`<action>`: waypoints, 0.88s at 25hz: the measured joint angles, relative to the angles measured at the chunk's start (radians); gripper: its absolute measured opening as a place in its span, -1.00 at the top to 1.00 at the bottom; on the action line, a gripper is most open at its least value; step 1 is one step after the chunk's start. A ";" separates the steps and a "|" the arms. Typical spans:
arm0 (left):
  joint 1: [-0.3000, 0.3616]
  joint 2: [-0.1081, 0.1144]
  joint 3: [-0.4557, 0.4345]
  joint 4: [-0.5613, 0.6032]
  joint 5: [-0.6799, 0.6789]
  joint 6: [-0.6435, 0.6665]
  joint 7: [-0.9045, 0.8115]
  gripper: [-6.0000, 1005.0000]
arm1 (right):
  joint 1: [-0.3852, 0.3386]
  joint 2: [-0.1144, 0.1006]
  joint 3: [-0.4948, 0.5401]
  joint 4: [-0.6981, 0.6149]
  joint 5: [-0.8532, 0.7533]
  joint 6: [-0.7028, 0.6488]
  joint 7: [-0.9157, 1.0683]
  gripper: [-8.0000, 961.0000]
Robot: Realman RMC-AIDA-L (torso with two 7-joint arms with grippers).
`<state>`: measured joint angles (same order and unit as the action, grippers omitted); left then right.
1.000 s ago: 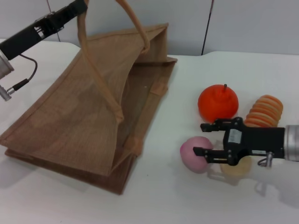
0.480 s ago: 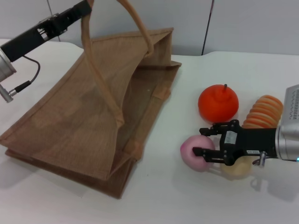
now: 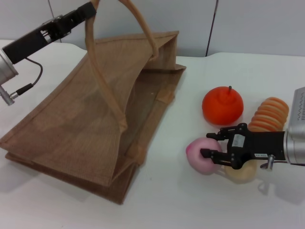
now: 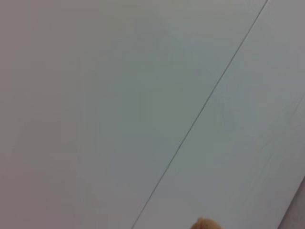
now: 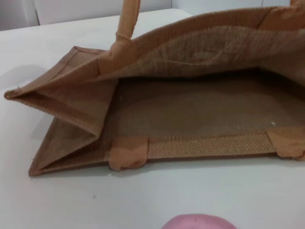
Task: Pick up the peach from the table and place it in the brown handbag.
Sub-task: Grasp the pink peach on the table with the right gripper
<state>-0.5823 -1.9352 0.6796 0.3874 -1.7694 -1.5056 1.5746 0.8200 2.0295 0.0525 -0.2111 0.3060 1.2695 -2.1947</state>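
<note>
The pink peach (image 3: 197,156) lies on the white table, right of the brown handbag (image 3: 86,119). My right gripper (image 3: 209,146) reaches in from the right, and its black fingers are closing around the peach's right side, low over the table. The right wrist view shows the peach's top (image 5: 198,222) and the bag's open mouth (image 5: 190,109) facing it. My left gripper (image 3: 88,9) is at the top left, shut on one handle of the bag. It holds that handle up, so the bag's upper side is raised and the mouth stays open.
A larger orange-red fruit with a dark stem (image 3: 222,105) sits behind the peach. A ridged orange object (image 3: 270,113) lies to its right. A beige ball (image 3: 240,172) sits under my right gripper's body. A grey wall stands behind the table.
My right gripper's fingers have narrowed onto the peach, and gripper and peach have shifted slightly right. My left gripper has moved the handle a little right.
</note>
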 joint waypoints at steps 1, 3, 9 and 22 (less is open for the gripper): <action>0.000 0.000 0.000 0.000 0.000 -0.001 0.000 0.76 | 0.000 0.000 0.000 0.000 -0.002 0.000 0.000 -0.03; 0.000 0.000 0.000 0.000 0.000 -0.001 -0.001 0.76 | 0.000 -0.001 -0.001 -0.001 -0.005 -0.001 0.000 0.02; -0.003 0.005 0.001 0.001 0.012 -0.011 -0.022 0.76 | 0.001 -0.002 -0.011 -0.004 -0.005 -0.002 -0.004 0.11; -0.006 0.008 0.002 0.001 0.013 -0.050 -0.035 0.76 | 0.001 -0.003 0.027 -0.063 0.009 0.111 -0.024 0.26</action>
<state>-0.5886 -1.9276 0.6811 0.3881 -1.7564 -1.5554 1.5398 0.8211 2.0266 0.0793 -0.2741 0.3150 1.3806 -2.2183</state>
